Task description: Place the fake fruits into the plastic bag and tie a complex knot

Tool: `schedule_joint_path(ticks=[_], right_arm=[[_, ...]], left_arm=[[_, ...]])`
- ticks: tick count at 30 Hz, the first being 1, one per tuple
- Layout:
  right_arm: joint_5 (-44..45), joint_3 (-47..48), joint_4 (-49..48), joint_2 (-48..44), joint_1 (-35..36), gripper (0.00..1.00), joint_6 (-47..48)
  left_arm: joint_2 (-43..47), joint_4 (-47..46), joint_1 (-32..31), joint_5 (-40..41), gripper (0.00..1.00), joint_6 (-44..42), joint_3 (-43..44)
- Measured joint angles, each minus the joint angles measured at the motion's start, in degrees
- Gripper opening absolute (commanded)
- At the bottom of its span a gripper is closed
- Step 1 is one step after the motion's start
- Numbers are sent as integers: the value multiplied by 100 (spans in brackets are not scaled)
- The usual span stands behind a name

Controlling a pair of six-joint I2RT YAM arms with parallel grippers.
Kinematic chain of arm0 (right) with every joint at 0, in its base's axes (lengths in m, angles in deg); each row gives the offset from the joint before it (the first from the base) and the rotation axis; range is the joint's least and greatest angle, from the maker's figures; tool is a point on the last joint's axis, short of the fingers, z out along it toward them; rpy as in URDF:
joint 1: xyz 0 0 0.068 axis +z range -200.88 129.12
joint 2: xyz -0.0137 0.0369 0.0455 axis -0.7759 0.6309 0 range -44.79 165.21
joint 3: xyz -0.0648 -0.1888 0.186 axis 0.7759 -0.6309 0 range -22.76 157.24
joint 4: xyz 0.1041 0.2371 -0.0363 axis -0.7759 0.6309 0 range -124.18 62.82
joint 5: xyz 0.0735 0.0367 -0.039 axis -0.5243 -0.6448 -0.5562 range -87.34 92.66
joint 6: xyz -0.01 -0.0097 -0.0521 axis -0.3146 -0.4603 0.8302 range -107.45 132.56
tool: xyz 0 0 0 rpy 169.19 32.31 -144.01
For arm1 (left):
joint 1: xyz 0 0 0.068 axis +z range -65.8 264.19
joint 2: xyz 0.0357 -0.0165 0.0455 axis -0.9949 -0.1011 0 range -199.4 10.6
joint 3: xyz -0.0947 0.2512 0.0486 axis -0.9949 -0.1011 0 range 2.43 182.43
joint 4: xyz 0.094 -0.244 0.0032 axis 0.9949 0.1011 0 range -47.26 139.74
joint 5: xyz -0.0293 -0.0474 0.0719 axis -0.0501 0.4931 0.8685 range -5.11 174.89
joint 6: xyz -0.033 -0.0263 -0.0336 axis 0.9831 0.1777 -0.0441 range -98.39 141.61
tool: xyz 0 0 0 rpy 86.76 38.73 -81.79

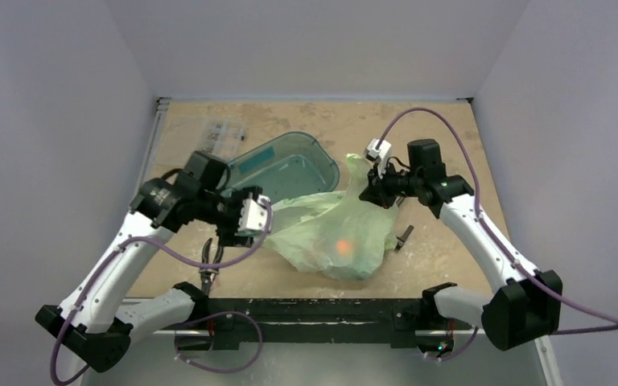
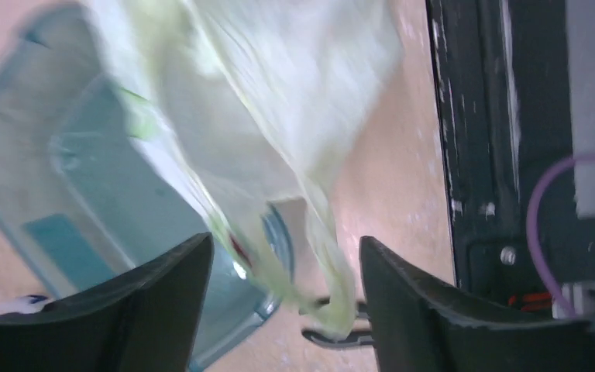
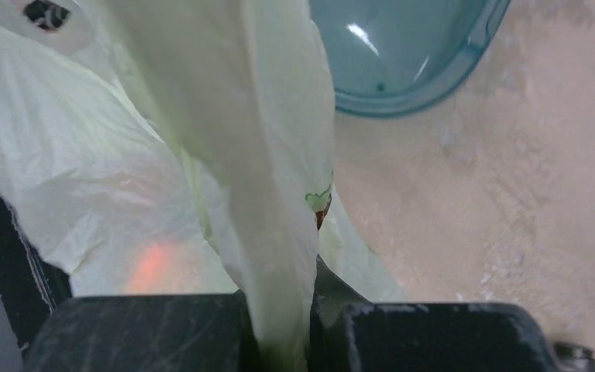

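The pale green plastic bag [image 1: 330, 233] lies slumped mid-table, and an orange-red fruit [image 1: 343, 246] glows through its skin; the other fake fruits are hidden. My right gripper [image 1: 368, 193] is at the bag's upper right corner. In the right wrist view it [image 3: 283, 329] is shut on a twisted strip of the bag [image 3: 263, 155], with the orange fruit [image 3: 153, 266] showing through the film to the left. My left gripper [image 1: 256, 217] is at the bag's left edge. In its blurred wrist view it [image 2: 287, 256] is open, with a loose strip of bag [image 2: 325, 256] hanging between the fingers.
A translucent teal tub [image 1: 290, 165] sits behind the bag, also in the left wrist view [image 2: 70, 194]. A clear box of small parts [image 1: 219, 135] lies at the back left. A black tool [image 1: 209, 261] lies near the front left and a small black piece [image 1: 403, 236] right of the bag.
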Motion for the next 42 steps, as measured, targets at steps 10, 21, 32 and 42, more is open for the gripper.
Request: schedule_joint_path(ticks=[10,21,32,42], right_arm=[[-1248,695,629,-389,61,0,1222],[-1530,1047,835,-107,852,0,1554],[-1550,1281,798,85,964,72,1436],[-509,-680,-2168,-2465,988,99,-1541]], left_arm=[[-363,-1139,431,-1749,97,2802,2385],[-2350,-2282,-892,-1309,79,2682,3587],[-2490,-2208,-1508,-1104,0,2304,3641],[-2382,-3080,-1196,-546,0,3897,3440]])
